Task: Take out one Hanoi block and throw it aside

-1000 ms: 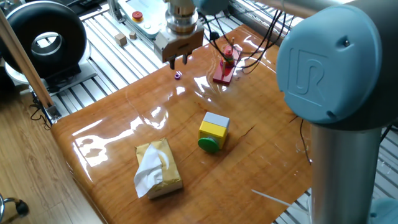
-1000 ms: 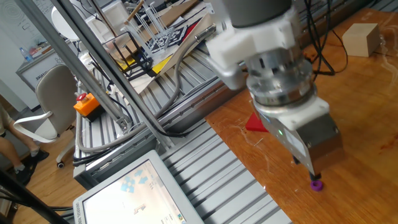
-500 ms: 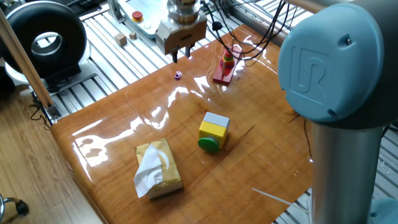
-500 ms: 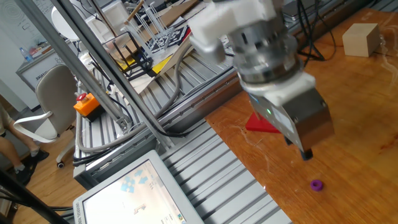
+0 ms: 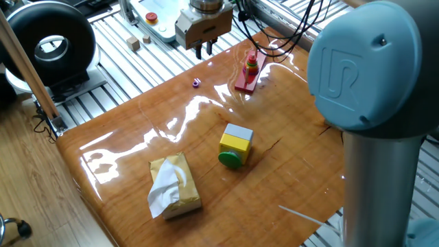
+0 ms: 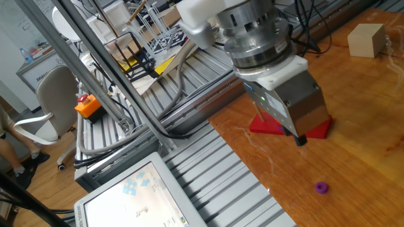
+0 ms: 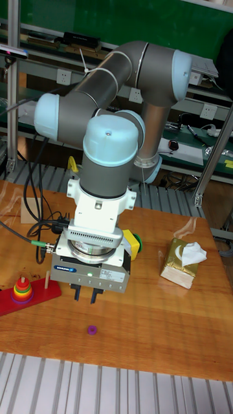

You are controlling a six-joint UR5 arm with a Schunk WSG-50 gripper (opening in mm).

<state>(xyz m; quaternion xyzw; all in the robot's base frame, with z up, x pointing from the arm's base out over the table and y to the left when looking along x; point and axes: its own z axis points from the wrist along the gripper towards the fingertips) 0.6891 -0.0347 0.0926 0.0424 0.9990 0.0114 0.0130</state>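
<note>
One fixed view: Hanoi block (image 5: 195, 83), tiny purple ring with pale glint, loose on glossy wooden worktop (image 5: 137, 137), well apart from red-based peg tower (image 5: 251, 67). Pincer (image 5: 204, 49) above, holding nothing. Task judged essentially done.
Other fixed view: block (image 6: 322, 187) flat on worktop; metal-bodied pincer (image 6: 298, 137) raised clear; opening not discernible.
Tall fixed view: block (image 7: 92, 330) below dark fingertips (image 7: 76, 294), slightly parted, empty. Soft tissue pack (image 7: 182, 261) at right.

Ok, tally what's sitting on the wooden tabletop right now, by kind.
Purple Hanoi block: 1
Red peg tower base with rings: 1
Yellow, grey and green block toy: 1
Tissue pack: 1
Pale box: 1
Total: 5
</note>
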